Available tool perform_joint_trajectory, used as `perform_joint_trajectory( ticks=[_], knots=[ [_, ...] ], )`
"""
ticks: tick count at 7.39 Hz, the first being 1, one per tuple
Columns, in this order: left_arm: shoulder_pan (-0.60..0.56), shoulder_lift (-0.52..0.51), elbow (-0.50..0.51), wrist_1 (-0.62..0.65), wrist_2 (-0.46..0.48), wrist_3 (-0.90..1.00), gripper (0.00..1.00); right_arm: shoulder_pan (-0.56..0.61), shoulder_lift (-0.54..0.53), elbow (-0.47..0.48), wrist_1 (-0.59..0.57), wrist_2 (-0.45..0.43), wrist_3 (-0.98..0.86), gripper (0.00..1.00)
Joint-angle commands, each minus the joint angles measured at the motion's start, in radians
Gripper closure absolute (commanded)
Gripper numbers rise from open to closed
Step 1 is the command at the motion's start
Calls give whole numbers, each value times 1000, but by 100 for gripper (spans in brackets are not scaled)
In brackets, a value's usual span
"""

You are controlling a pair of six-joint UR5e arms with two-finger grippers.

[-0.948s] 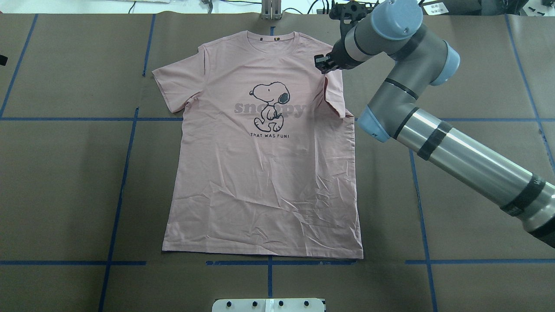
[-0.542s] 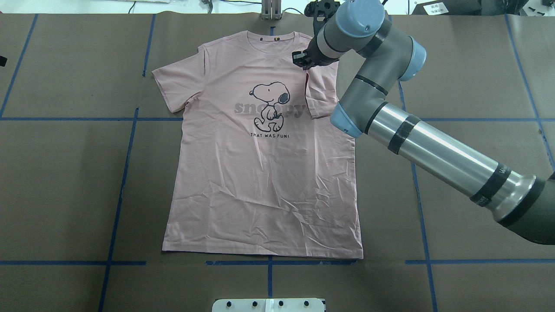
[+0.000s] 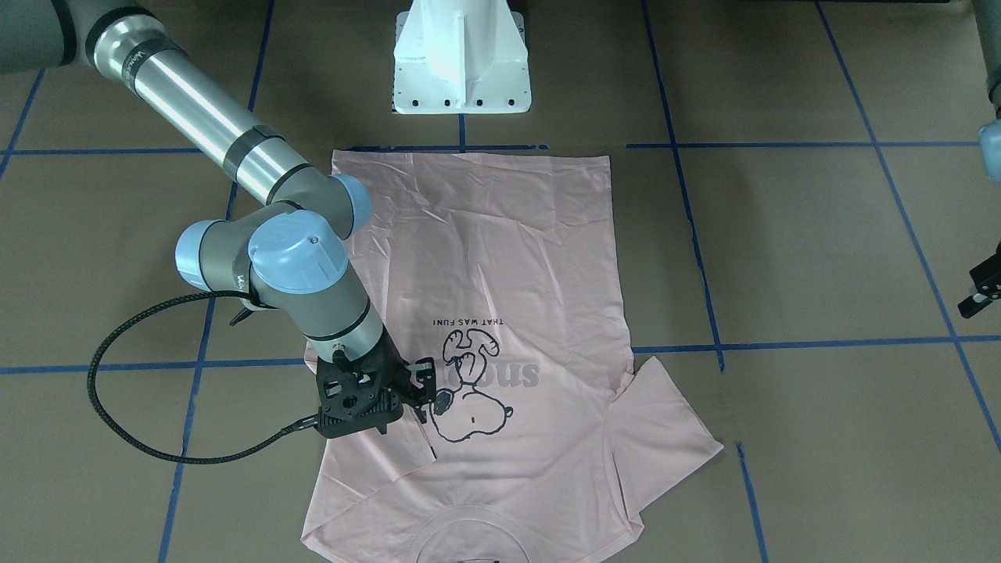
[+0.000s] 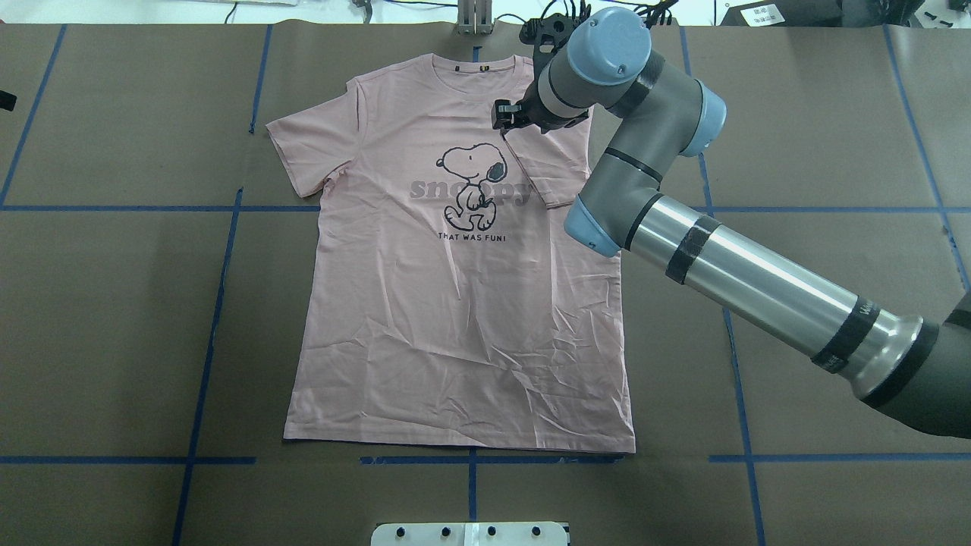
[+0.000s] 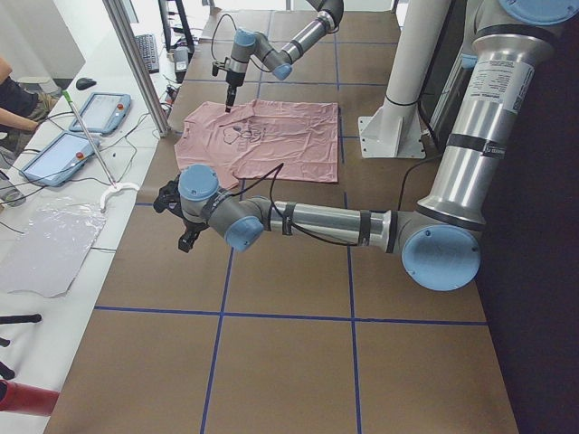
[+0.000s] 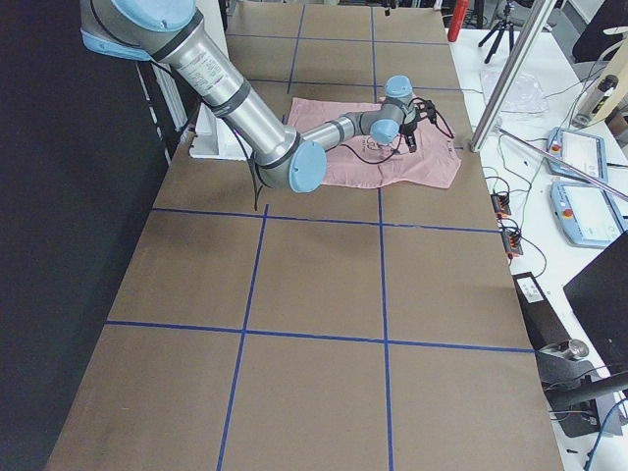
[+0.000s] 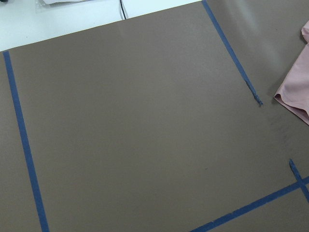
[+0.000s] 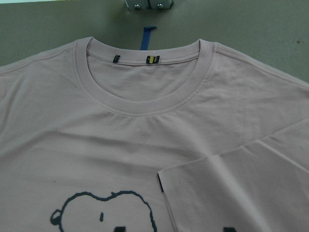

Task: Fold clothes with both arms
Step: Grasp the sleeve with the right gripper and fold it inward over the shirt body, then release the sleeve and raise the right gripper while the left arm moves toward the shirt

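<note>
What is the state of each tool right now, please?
Left tool: cannot tell; it is away from the shirt.
Right tool: opening; it is at the folded sleeve.

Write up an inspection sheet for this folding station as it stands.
Surface: brown table, blue tape grid.
Job's things: pink T-shirt spread face up; right-side sleeve folded onto the chest, other sleeve out flat.
Clutter: nothing seen on the table.
Grippers: right end effector at the folded sleeve's edge, opening; left end effector away from the shirt, state unclear.
Cables: black cable loops from the right wrist.
Surroundings: white pedestal base; control tablets on a side bench.
</note>
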Motion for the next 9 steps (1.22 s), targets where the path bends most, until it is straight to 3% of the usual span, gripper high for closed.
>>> perform_joint_trajectory(
  ticks=[1, 3, 4, 5, 6, 9],
  knots=[
    [91, -75, -6, 0, 103, -182, 0, 4, -72, 189, -206, 110, 73, 0],
    [238, -119, -27, -41, 249, -444, 0, 44, -170, 430, -492, 133, 55, 0],
    [330, -135, -32, -86, 357, -608, 0, 70, -230, 499, -544, 159, 11, 0],
    [434, -167, -24, -83, 512, -716, 0, 93, -284, 536, -556, 167, -84, 0],
    [502, -197, 11, -80, 606, -764, 0, 115, -318, 547, -555, 169, -164, 0],
    [551, -290, 170, -94, 691, -790, 3, 130, -358, 555, -543, 195, -203, 0]
  ],
)
